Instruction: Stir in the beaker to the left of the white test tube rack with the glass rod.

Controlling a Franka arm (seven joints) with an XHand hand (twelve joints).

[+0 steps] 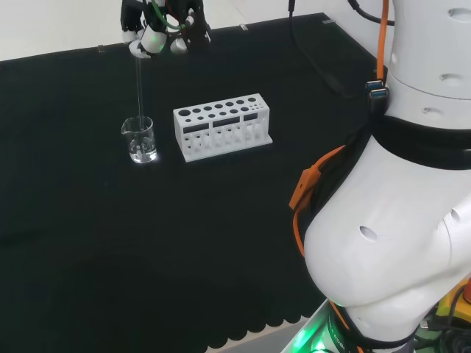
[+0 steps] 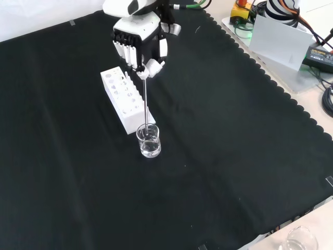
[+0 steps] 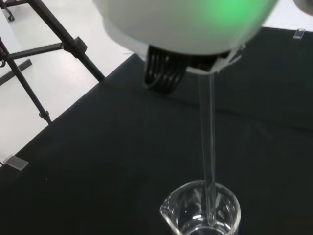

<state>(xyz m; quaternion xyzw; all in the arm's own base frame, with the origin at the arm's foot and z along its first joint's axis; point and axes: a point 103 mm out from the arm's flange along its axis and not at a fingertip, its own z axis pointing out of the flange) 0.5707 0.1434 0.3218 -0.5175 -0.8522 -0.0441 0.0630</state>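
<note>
**Rod tip down in the beaker, held from straight above**

Seen in the head view: hand [image 1: 163,29] at the far edge of the black cloth [image 1: 88,243], fingers curled round the top end of the glass rod [image 1: 139,88], pinching it. Rod hanging almost plumb beneath those fingers, long axis near vertical, lower end inside the beaker [image 1: 140,140]. Beaker standing upright just left of the white test tube rack [image 1: 222,126] in that view, close beside it but apart, with what looks like a little clear liquid at the bottom.

In the front view, same arrangement turned a quarter: hand [image 2: 138,44] above and beyond, rod [image 2: 145,101] running down past the near end of the rack [image 2: 124,96] into the beaker [image 2: 149,140], which sits nearer the camera than the rack. Slight lean of the rod toward the beaker's far side.

In the wrist view, rod [image 3: 208,156] passing through the rim of the beaker [image 3: 200,215] close to one wall, not centred; spout on the other side. Whether the tip touches the glass floor: cannot tell.

Judged from this: stirring stage reached. Coming move turns on keeping the rod's vertical axis inside the rim, so small circles from directly overhead, little room before rod meets wall and tips the light beaker.
</note>
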